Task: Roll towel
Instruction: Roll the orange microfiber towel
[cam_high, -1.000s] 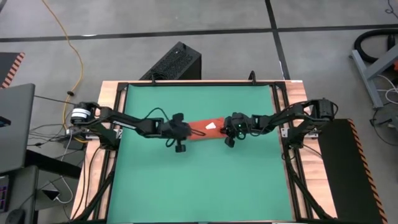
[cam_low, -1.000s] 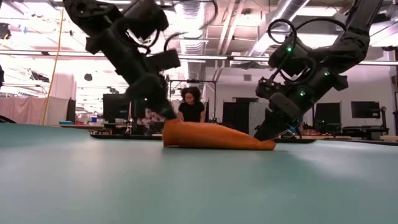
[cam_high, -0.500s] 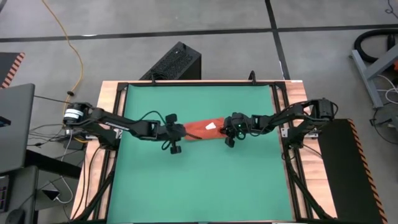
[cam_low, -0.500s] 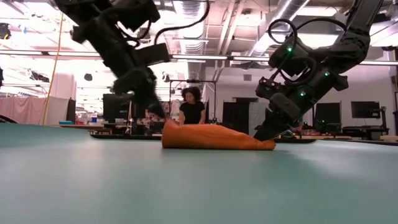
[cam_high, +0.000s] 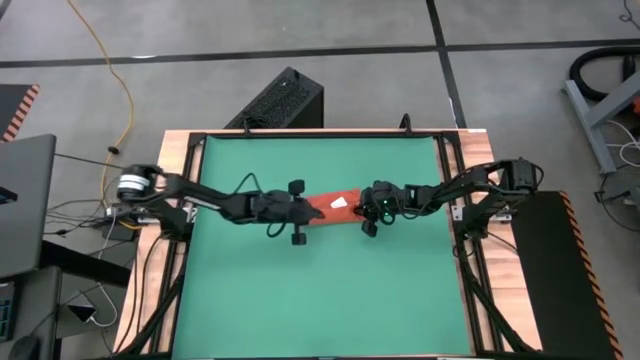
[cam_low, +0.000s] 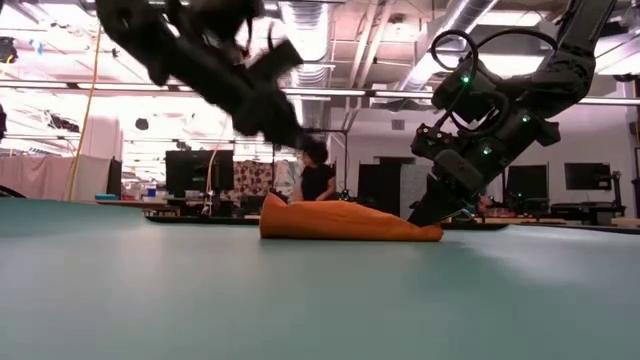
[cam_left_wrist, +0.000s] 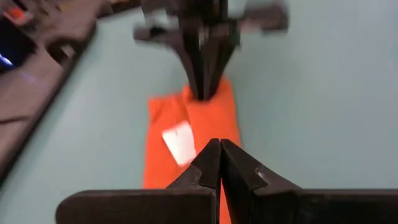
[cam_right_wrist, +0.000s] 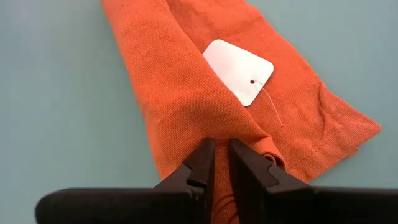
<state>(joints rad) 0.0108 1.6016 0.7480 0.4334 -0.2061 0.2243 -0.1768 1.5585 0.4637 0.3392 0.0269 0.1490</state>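
The orange-red towel lies in a loose, narrow bundle on the green mat, near the mat's middle. Its white tag faces up. My right gripper is down at the towel's right end, shut on it; it also shows in the low view. My left gripper is shut and empty. It hangs in the air above the towel's left end, clear of the cloth. In the left wrist view its fingertips point along the towel toward the right gripper. My right gripper pinches a raised fold of the towel between its two fingers, close to the towel's right end and beside the tag. The fingers slant down from the table's right side. The towel lies slack on the mat along its whole length.
The mat fills a wood-edged table frame, with bare mat toward the near and far edges. A black box stands on the floor beyond the far edge. A person shows in the room behind the table.
My left gripper has left the towel's left end. It first drew back toward the table's left edge, then rose and swung toward the right above the towel, tipping more level. The towel has stayed on the mat. My right gripper has kept still.
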